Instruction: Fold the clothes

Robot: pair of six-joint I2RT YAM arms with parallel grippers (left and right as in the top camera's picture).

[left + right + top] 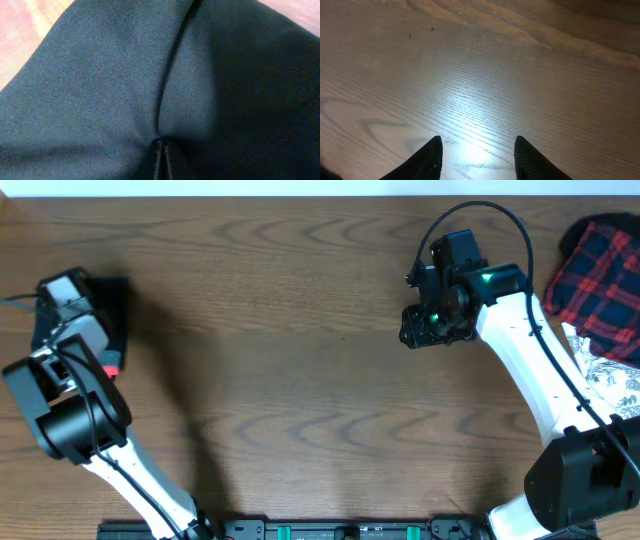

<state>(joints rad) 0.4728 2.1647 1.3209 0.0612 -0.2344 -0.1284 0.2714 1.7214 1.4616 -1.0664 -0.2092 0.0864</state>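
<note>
The black trousers (113,315) lie bunched at the far left of the table, with a bit of red-orange edge (113,367) showing. Most of them is hidden under my left arm. In the left wrist view the black fabric (100,85) fills the frame, and a crease runs down into my left gripper (161,149). Its fingers are closed together, pinching the fabric. In the overhead view the left gripper (60,292) sits over the trousers. My right gripper (412,328) is open and empty over bare wood, and the right wrist view (477,150) shows the same.
A red-and-black plaid garment (603,268) lies at the far right, with a white floral-print cloth (612,385) just below it, beside the right arm. The wooden table (300,380) stretches between the two arms.
</note>
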